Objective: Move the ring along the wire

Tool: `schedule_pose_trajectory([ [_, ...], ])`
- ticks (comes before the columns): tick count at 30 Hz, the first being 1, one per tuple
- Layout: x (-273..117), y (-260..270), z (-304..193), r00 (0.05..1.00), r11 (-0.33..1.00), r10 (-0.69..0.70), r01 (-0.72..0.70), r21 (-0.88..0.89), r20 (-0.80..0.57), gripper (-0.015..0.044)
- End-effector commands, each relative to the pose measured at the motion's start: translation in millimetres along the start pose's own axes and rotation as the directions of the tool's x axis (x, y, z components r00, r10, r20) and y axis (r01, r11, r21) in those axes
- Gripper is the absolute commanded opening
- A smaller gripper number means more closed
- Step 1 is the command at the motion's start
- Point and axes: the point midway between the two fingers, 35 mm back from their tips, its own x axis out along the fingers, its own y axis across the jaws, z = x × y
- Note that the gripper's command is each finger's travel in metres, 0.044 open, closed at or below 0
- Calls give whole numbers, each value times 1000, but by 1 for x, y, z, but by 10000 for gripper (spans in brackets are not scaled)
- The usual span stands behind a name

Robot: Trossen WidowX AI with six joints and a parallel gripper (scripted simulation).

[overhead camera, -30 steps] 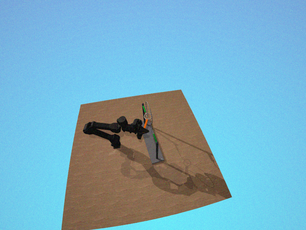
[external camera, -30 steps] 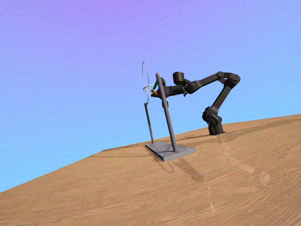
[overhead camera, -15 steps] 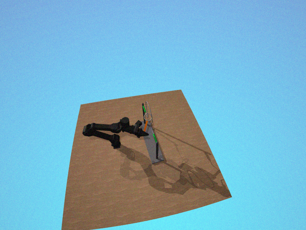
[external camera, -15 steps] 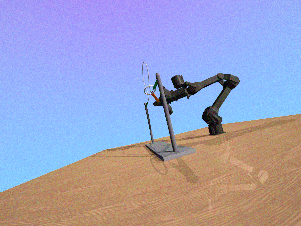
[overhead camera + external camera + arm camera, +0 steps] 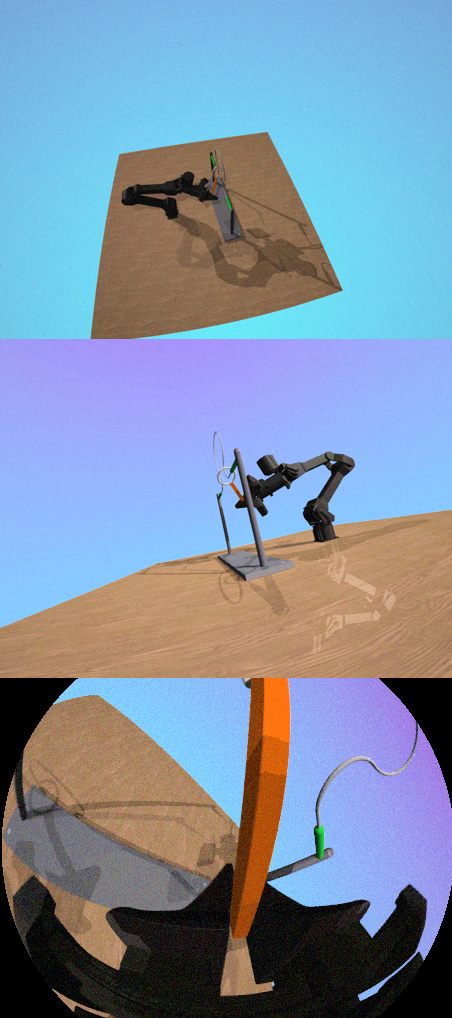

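My gripper is shut on the lower end of the orange handle. The handle slants up to the pale ring, which stands nearly face-on in the top and exterior views. The grey wire shows within the ring's outline, around its low bend beside the tall loop. Whether ring and wire touch cannot be told. Green parts sit at both wire ends. The wrist view shows one green part and hides most of the ring.
One post stands at the base plate's end nearer the top camera. The other post stands nearer the exterior camera and overlaps my gripper in that view. The grey base plate lies below the wire.
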Motion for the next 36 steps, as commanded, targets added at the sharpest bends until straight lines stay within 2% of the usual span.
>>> schedule_pose_trajectory([
  [1,-1,13,-1,999,996,40,-40,76,-3,-150],
  [6,5,34,3,994,977,93,-103,185,62,-150],
  [21,-11,84,19,965,856,247,-258,447,85,-150],
  [36,-28,115,41,934,730,336,-338,594,118,-150],
])
